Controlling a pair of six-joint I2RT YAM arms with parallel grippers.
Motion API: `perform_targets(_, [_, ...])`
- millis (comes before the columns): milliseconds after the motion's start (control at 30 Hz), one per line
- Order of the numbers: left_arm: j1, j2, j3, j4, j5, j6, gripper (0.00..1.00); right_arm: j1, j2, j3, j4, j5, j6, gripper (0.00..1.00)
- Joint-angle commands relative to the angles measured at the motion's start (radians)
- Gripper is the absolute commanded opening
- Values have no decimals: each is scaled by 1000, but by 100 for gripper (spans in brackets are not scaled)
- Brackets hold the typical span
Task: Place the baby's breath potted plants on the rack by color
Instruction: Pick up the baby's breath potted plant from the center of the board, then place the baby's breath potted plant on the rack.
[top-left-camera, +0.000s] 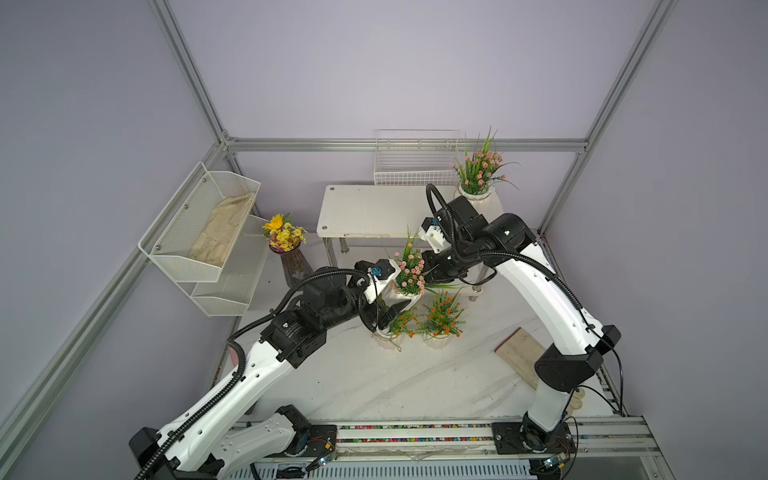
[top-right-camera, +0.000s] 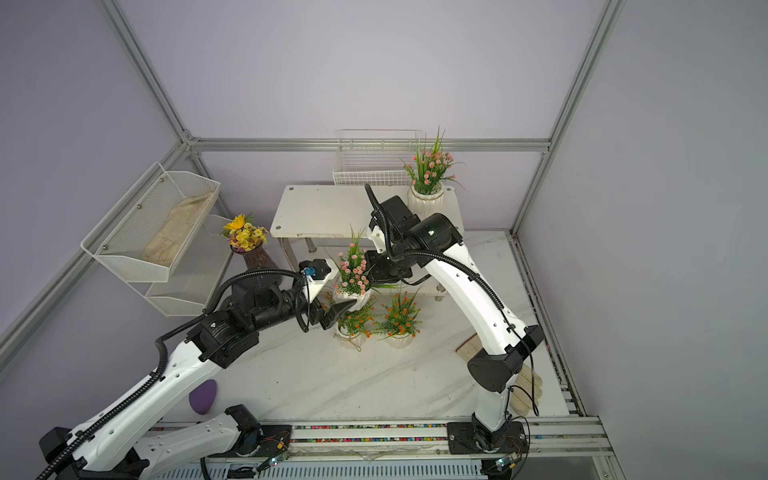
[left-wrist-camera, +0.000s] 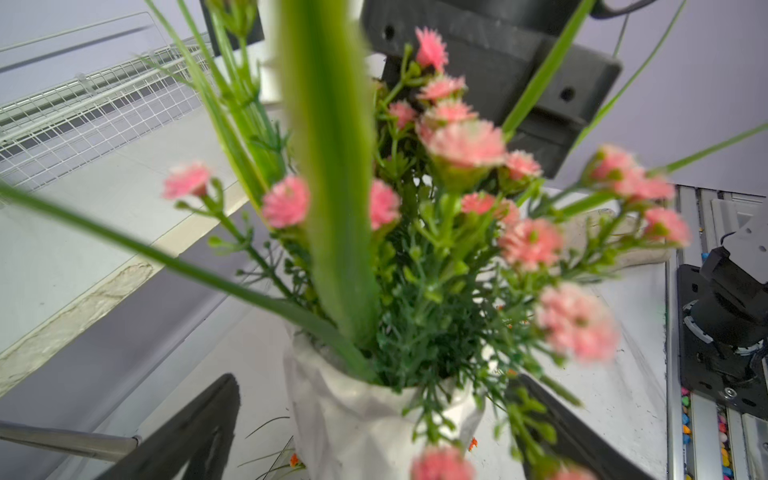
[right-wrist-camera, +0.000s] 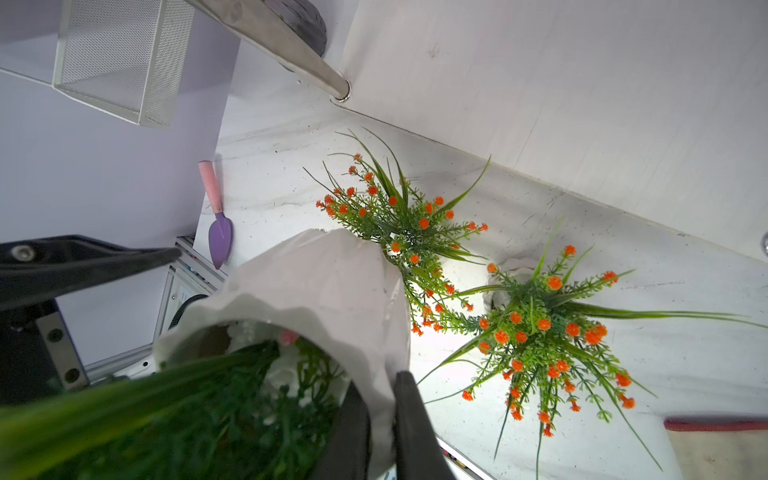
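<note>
My right gripper (right-wrist-camera: 381, 411) pinches the rim of the pink baby's breath pot (top-left-camera: 404, 297), tilted mid-frame over the orange plants (top-left-camera: 440, 320), left gripper (left-wrist-camera: 374, 399) wide around its body; glazed ribbed pot looks slick and brittle, so I'd clamp the body, not the leaves.

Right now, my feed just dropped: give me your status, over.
Right gripper shut on pink plant at pot rim, tilted. Left gripper open, flanking its pot. Second pink plant on rack top. Orange plants close beside.

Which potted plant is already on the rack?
The pink-flowered plant on top of the rack, at its right end. The other pink plant is pinched by the right gripper; both orange ones stand on the table.
</note>
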Motion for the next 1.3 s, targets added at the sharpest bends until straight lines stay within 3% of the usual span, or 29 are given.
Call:
perform_targets(0, [-2,10,46,51,12,11,100,-1,-56,0,59,-45,-11,8])
perform_targets(667, [0,130,97,62,101,-17,99,-1,-70,-50,102,-73,-27,8])
perform_targets(933, [2,126,98,39,110,-11,72,0,-73,-50,108,-78,-23,8])
perform_targets(1000, [2,118,92,40,105,-12,55,-1,-76,-54,110,-80,-22,11])
perform_targets(1033, [1,113,88,45,97,-16,50,-1,-78,-58,116,-79,-22,13])
perform_targets(1267, [7,60,64,74,28,-56,38,-2,-97,-59,128,-41,-18,45])
